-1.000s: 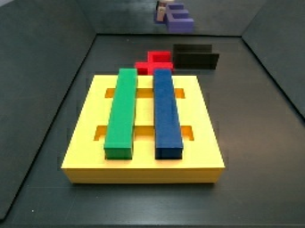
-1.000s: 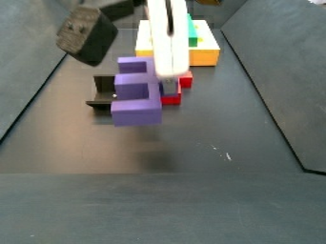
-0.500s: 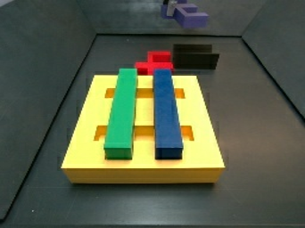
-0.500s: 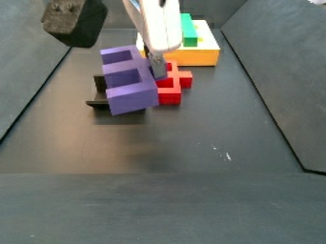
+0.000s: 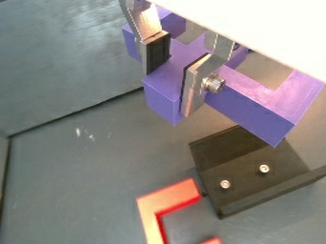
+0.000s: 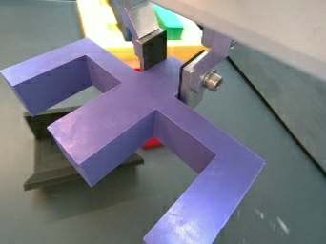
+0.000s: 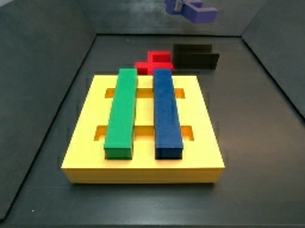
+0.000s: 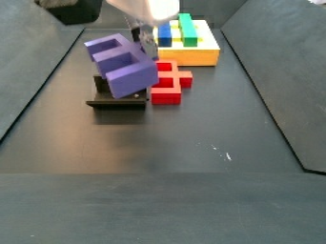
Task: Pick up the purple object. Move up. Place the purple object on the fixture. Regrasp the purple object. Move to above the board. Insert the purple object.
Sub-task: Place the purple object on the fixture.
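My gripper (image 5: 176, 69) is shut on the purple object (image 5: 242, 91), its silver fingers clamping the piece's middle stub. The same shows in a wrist view, with the gripper (image 6: 170, 67) on the purple object (image 6: 128, 119). In a side view the purple object (image 8: 121, 65) hangs tilted in the air high above the black fixture (image 8: 114, 100), below my gripper (image 8: 144, 36). In a side view it (image 7: 198, 10) is high above the fixture (image 7: 194, 55). The fixture also shows in both wrist views (image 5: 249, 172) (image 6: 49, 164). The yellow board (image 7: 89, 134) lies apart from them.
A green bar (image 7: 123, 109) and a dark-blue bar (image 7: 167, 111) sit in the board's slots. A red cross-shaped piece (image 8: 169, 81) lies on the floor between the fixture and the board (image 8: 193, 55). Dark walls ring the floor.
My gripper has carried the purple object away from the open floor and higher, to above the fixture. The piece stays clamped and has tilted a little.
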